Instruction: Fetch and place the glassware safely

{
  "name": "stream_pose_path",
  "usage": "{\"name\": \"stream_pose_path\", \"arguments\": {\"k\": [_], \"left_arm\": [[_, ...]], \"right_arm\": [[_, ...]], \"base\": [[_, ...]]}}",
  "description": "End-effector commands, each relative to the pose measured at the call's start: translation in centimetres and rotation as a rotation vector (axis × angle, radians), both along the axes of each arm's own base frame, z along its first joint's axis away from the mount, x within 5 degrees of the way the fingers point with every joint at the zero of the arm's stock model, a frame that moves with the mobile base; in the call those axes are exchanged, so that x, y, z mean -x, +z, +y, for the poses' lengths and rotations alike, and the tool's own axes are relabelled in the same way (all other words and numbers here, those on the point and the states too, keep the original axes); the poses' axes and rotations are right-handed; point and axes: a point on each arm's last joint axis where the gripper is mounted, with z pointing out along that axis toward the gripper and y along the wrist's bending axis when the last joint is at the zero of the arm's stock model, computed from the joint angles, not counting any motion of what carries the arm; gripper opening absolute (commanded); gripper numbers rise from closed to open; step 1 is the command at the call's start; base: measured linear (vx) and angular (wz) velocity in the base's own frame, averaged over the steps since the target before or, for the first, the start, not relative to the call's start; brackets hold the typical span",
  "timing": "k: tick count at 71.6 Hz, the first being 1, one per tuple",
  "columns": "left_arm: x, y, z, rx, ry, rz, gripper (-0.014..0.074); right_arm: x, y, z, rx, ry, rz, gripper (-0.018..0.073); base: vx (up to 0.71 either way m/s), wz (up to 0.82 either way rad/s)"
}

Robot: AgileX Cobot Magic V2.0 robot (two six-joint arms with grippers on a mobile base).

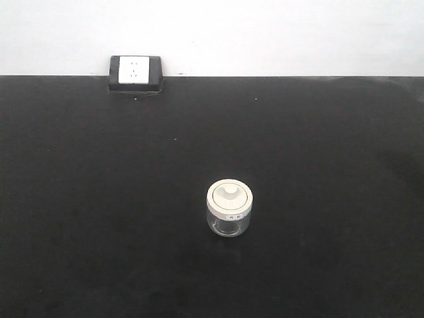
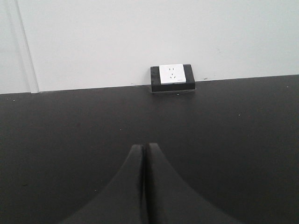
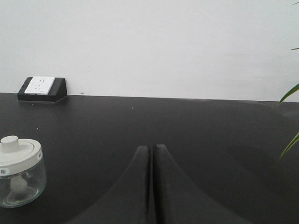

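The glassware, a small squat clear glass jar [image 1: 230, 209] with a cream-white lid, a central knob and a label strip on the rim, stands upright on the black table near the middle of the front view. It also shows at the lower left of the right wrist view [image 3: 19, 171]. My right gripper [image 3: 152, 148] is shut and empty, to the right of the jar and apart from it. My left gripper [image 2: 143, 147] is shut and empty; the jar is out of its view. Neither gripper shows in the front view.
A black box with a white socket face [image 1: 136, 73] sits at the table's far edge against the white wall; it also shows in the left wrist view [image 2: 172, 77] and the right wrist view [image 3: 41, 88]. Green plant leaves [image 3: 289, 93] reach in at the right.
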Motion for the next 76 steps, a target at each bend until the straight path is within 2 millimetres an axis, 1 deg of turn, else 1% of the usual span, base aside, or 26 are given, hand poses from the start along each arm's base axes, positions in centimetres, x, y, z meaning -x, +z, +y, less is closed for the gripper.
{"name": "stream_pose_path", "arguments": {"k": [1,76], "left_arm": [[0.01,-0.24,-0.02,0.001,-0.002,-0.064,-0.0007],[0.01,-0.24,-0.02,0.001,-0.002,-0.064,-0.0007]], "right_arm": [[0.06,0.06,0.00,0.012,-0.003,-0.066,-0.0008],[0.06,0.06,0.00,0.012,-0.003,-0.066,-0.0008]], "base": [[0.00,0.00],[0.00,0.00]]}}
